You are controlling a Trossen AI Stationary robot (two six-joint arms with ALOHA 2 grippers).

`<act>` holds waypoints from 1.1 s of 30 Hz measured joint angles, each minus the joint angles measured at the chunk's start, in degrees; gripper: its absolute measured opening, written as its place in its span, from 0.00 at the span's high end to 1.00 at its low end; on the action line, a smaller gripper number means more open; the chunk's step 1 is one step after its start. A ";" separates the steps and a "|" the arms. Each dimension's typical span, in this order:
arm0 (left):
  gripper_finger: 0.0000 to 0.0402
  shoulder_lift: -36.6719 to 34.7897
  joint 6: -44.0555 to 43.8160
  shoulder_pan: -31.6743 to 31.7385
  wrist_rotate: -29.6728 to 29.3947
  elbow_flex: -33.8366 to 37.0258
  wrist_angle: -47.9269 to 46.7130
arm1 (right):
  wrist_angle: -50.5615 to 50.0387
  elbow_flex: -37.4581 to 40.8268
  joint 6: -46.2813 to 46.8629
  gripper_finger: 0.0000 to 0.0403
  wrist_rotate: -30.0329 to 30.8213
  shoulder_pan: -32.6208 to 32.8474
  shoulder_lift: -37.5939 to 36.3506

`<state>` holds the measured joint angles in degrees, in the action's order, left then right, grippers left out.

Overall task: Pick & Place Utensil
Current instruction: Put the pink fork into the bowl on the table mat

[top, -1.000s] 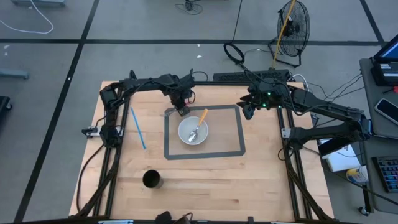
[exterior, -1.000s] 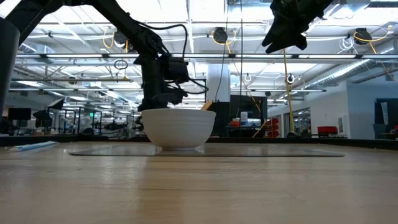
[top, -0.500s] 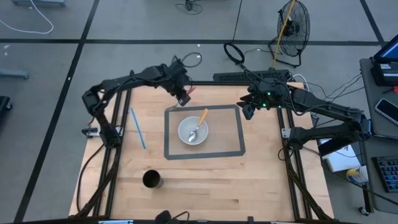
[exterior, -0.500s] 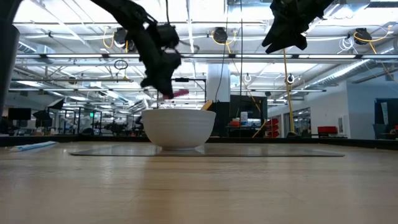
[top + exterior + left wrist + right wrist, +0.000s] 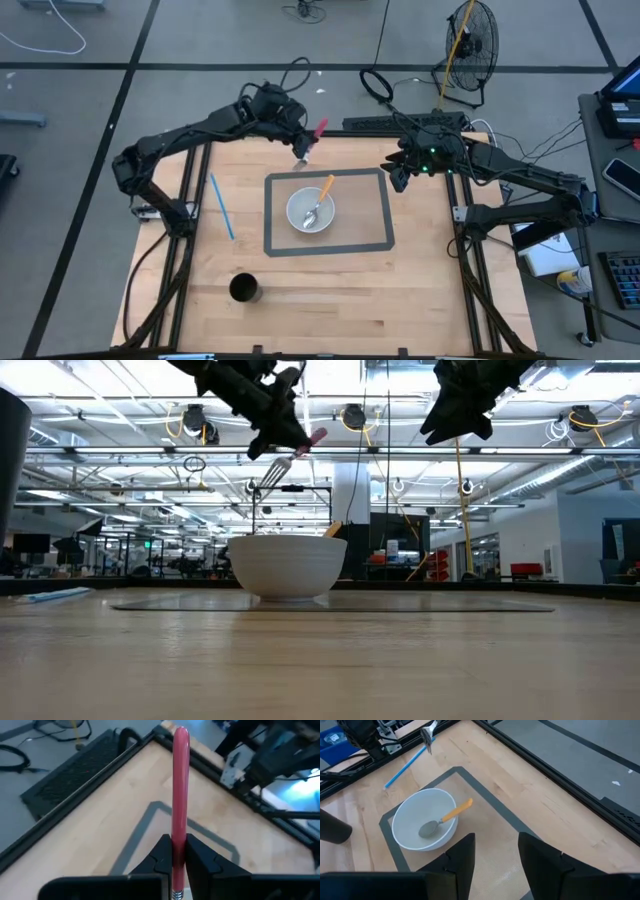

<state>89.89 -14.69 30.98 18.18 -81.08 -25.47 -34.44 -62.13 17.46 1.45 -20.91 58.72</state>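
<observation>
My left gripper (image 5: 306,136) is shut on a fork with a pink handle (image 5: 319,129) and hangs high over the table's far edge, beyond the bowl. In the low view the fork (image 5: 290,458) slants, tines (image 5: 272,476) lowest. The white bowl (image 5: 311,211) stands inside a grey taped rectangle and holds an orange-handled spoon (image 5: 321,194); the right wrist view shows both bowl (image 5: 415,832) and spoon (image 5: 445,816). My right gripper (image 5: 400,176) is open, raised above the rectangle's far right corner, touching nothing. My left gripper pinches the fork's pink handle between its two fingers, near the end that joins the metal neck (image 5: 178,865). Most of the handle (image 5: 179,780) sticks out past the fingertips. The fork is lifted clear of table and bowl and tilted, tines down.
A blue straw (image 5: 221,206) lies on the wood left of the rectangle. A black cup (image 5: 244,288) stands near the table's near edge. The grey tape (image 5: 385,210) frames the bowl. Cables and a fan lie on the floor beyond the far edge.
My left gripper has risen from the table by the bowl's far left side and moved up and toward the far edge, turning as it went. The fork has come up with it, from lying low behind the bowl to hanging tilted well above the bowl's rim.
</observation>
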 joint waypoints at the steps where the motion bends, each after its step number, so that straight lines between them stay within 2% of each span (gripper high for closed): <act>1: 0.93 0.02 -0.53 -0.53 -0.01 0.01 0.78 | 0.00 0.00 -0.17 0.64 0.00 0.00 0.00; 5: 0.93 -0.13 -2.83 -3.25 -0.01 2.13 6.26 | -0.02 0.00 -1.13 0.64 0.00 0.00 0.00; 10: 0.93 0.00 -6.68 -6.18 2.70 8.72 16.62 | -0.02 0.00 -3.63 0.64 0.00 0.00 0.00; 14: 0.93 -0.03 -10.74 -8.32 2.54 14.20 25.14 | 0.77 0.00 -6.33 0.64 0.00 0.00 -0.20; 19: 0.93 -0.02 -14.61 -10.78 -0.50 19.87 35.62 | 1.79 0.00 -9.75 0.64 0.00 -0.04 -2.01; 25: 0.93 -0.07 -17.43 -13.11 -6.83 25.36 41.24 | 2.20 0.11 -12.10 0.64 0.01 -1.54 -5.99; 33: 0.93 -0.05 -21.48 -15.77 -13.51 32.75 50.90 | 11.34 8.65 -13.02 0.65 -2.04 -2.32 -16.47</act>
<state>89.84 -36.17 15.21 4.68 -48.33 25.43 -23.10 -53.48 4.44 -0.59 -23.22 42.25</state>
